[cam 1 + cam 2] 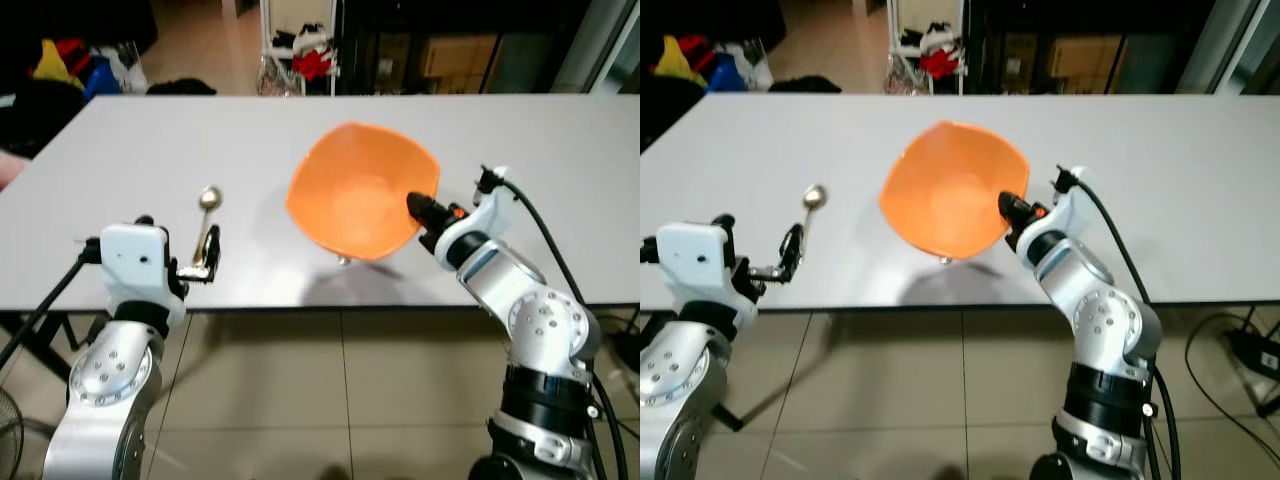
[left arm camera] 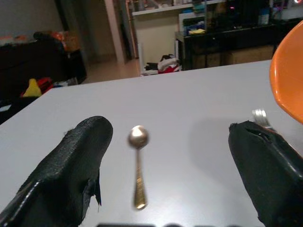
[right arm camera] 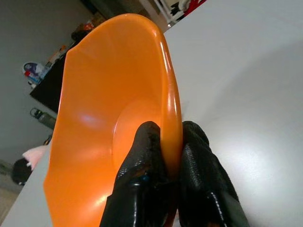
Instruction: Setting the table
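A long grey table [image 1: 120, 160] runs across the scene, seen from above by a two-armed robot standing at its near edge.

An orange bowl [image 1: 360, 195] with a wavy, squarish rim sits near the middle of the table, tilted, its right side lifted so a shadow falls beneath it. The right gripper [image 1: 418, 208] pinches the bowl's right rim: in the right wrist view, one black finger [image 3: 142, 170] presses the inside of the rim and the other the outside, with the orange edge clamped between them.

A gold-coloured spoon [image 1: 207, 225] lies flat on the table to the left of the bowl, well apart from it, its round end pointing away from the robot and its handle toward the near edge. The left gripper [image 2: 165, 156] hovers over the handle end, fingers spread wide on either side of the spoon, touching nothing.

Beyond the far edge are dark furniture, a white rack [image 1: 298, 45] with red cloth on it, and clutter on the floor. No writing or labels can be read anywhere.
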`<state>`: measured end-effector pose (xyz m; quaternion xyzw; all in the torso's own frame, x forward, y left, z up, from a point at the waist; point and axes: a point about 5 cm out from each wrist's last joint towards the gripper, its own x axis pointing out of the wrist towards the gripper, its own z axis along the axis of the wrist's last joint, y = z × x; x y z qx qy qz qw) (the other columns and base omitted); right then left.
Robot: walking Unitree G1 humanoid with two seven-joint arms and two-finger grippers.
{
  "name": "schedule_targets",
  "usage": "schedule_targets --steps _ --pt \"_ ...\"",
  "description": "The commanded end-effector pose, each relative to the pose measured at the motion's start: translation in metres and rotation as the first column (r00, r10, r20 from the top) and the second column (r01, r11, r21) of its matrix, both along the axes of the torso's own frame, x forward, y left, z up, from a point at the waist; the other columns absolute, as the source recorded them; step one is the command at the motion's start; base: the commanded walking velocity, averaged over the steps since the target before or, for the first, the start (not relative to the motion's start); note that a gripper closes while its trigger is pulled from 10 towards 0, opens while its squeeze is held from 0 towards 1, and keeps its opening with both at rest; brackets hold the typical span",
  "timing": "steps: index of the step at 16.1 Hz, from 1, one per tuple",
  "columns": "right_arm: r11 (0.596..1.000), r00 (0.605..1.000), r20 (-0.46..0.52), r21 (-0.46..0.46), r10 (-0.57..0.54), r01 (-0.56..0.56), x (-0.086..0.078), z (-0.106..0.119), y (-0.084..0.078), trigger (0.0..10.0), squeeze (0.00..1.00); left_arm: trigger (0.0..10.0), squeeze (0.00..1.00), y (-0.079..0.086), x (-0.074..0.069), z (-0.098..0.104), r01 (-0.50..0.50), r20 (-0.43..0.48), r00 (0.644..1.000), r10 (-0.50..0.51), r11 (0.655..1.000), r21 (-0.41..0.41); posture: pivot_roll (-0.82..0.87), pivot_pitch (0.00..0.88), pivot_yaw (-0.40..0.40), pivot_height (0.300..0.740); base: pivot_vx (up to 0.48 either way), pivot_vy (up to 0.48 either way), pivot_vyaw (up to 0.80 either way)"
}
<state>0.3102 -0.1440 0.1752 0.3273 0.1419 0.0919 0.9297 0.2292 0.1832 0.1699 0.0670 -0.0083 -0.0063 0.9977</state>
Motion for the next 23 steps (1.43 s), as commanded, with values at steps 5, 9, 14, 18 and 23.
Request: schedule_targets --steps 5,9,14,18,23 --pt "0.999 0.999 0.025 0.023 -0.026 0.026 0.001 0.006 -0.007 10.0 0.00 10.0 0.00 -0.005 -0.001 -0.001 0.055 -0.019 0.998 -0.055 0.998 0.021 -0.08 0.006 0.037 0.740 0.380 0.000 0.00" --pt "0.999 0.999 -0.046 -0.037 -0.014 0.012 0.000 -0.004 -0.017 10.0 0.00 10.0 0.00 -0.021 -0.004 -0.007 0.204 -0.062 0.977 -0.204 0.979 -0.007 -0.09 0.013 0.040 0.740 0.340 0.000 0.00" --pt "0.986 0.981 -0.153 0.098 -0.120 0.136 0.009 -0.017 -0.045 10.0 0.00 10.0 0.00 -0.050 -0.009 -0.008 0.527 -0.095 0.844 -0.528 0.849 -0.047 -0.10 0.024 0.040 0.740 0.000 0.000 0.00" --pt "0.972 0.959 -0.222 0.115 -0.176 0.205 0.019 -0.026 -0.057 10.0 0.00 10.0 0.00 -0.064 -0.010 -0.011 0.687 -0.147 0.708 -0.690 0.722 -0.079 -0.10 0.026 0.049 0.740 0.000 0.000 0.00" --pt "0.946 0.929 -0.272 0.136 -0.251 0.295 0.023 -0.031 -0.072 10.0 0.00 10.0 0.00 -0.061 -0.014 -0.015 0.723 -0.176 0.663 -0.728 0.683 -0.102 -0.10 0.028 0.054 0.740 0.000 0.000 0.00"
